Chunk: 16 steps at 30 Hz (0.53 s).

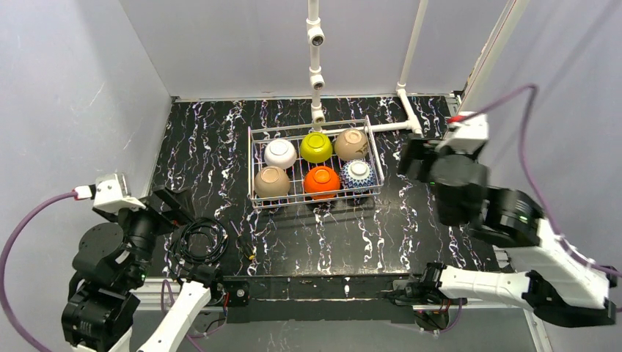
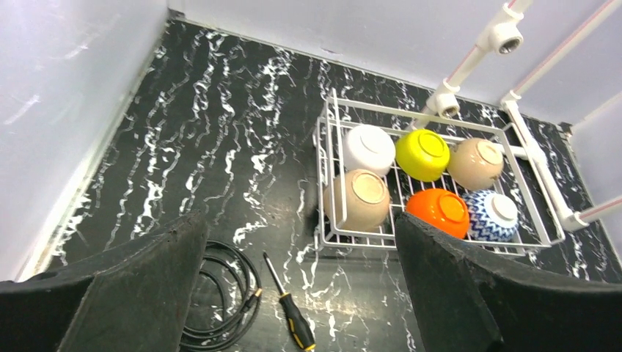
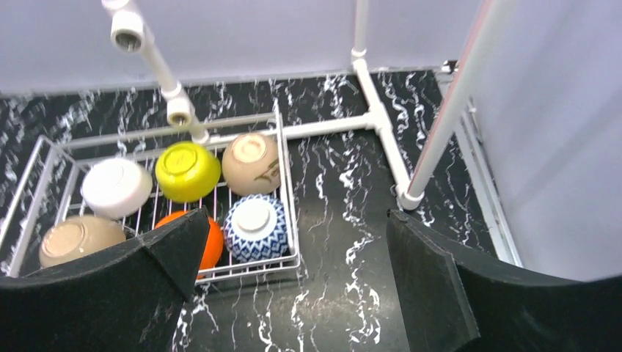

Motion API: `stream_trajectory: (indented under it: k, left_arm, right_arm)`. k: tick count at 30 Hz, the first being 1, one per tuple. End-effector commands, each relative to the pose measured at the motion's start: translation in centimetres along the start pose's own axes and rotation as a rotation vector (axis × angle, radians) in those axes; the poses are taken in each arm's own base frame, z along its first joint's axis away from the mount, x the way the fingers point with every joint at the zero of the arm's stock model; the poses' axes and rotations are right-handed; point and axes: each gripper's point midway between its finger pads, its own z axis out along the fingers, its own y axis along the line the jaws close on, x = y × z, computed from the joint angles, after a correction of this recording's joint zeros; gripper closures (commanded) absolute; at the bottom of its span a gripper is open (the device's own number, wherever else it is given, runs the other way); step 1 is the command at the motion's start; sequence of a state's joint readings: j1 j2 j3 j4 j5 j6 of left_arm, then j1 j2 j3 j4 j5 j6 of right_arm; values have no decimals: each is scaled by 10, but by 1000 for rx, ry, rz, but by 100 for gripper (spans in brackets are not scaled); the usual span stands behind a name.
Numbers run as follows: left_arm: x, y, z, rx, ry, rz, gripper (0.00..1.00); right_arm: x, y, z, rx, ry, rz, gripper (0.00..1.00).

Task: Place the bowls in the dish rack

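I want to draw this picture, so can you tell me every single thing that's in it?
Table: one, black with white veins, under everything.
Dish rack: one, white wire, middle of the table.
White bowl, yellow-green bowl, tan bowl: three, upside down, rack's back row.
Beige-brown bowl, orange bowl, blue-and-white bowl: three, upside down, rack's front row.
Pipe frame: one, white, behind the rack.
Cable: one coil, black, near left.
Screwdriver: one, black and yellow, beside the cable.
Left gripper, right gripper: two, black, open, holding nothing.
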<state>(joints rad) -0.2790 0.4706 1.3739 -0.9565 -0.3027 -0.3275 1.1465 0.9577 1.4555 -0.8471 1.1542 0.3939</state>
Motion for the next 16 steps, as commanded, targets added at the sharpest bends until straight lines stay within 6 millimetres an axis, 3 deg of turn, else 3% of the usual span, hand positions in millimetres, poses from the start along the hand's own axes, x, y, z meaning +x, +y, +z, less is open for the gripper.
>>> stream_trajectory:
  k: [1,7,16]
  left_arm:
    - [-19,18,-9,-90,-39,71,2]
    - [-38,24,-27,-98,-102,77,2]
    - [-47,29,-41,-101,-170,41,2]
  right_arm:
    - [-23,-46,-18,50,-82,30,1]
    - [-50,-84,-37,76,-148,110,1]
    - [-61,-93,-43,60,-172,150,1]
